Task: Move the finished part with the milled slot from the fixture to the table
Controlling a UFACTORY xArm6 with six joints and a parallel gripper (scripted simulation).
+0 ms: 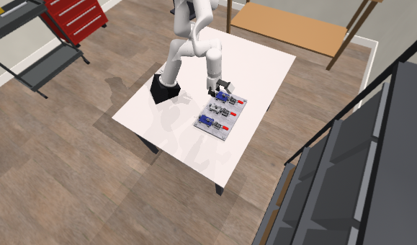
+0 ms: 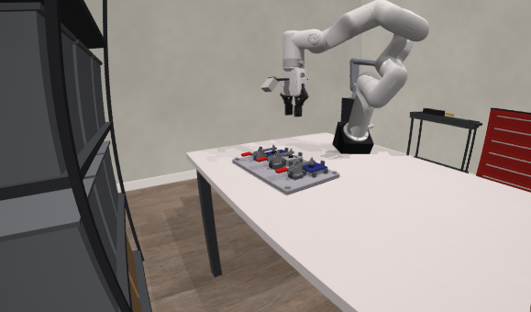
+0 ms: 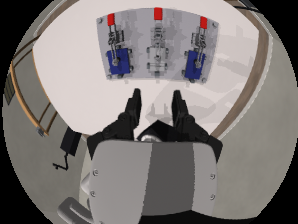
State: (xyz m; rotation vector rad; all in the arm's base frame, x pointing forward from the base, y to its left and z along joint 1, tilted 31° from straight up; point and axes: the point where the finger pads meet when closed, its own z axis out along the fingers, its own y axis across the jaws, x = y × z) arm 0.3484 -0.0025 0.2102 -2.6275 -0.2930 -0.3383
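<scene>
The finished part (image 3: 157, 65) (image 2: 292, 159), pale grey metal, sits in the middle nest of the grey fixture plate (image 1: 209, 131) (image 2: 268, 177) (image 3: 137, 50); its slot is too small to make out. A blue blank (image 1: 221, 96) (image 2: 315, 167) (image 3: 123, 62) sits in the nest left of it in the wrist view. The other blue blank (image 1: 206, 120) (image 3: 190, 72) sits in the right nest. Clamp arms reach over both blanks; whether they are locked cannot be told. My gripper (image 2: 293, 114) (image 3: 156, 97) is partly open and empty, high above the table, on the robot-base side of the plate.
Three toggle clamps with red handles (image 1: 233, 114) (image 2: 261, 159) (image 3: 158, 14) stand on the plate, handles lying low and pointing away from the robot base. The plate lies on the white table (image 1: 171, 133) (image 2: 401, 229) near one long edge. The black robot base (image 1: 163, 91) stands at the opposite edge.
</scene>
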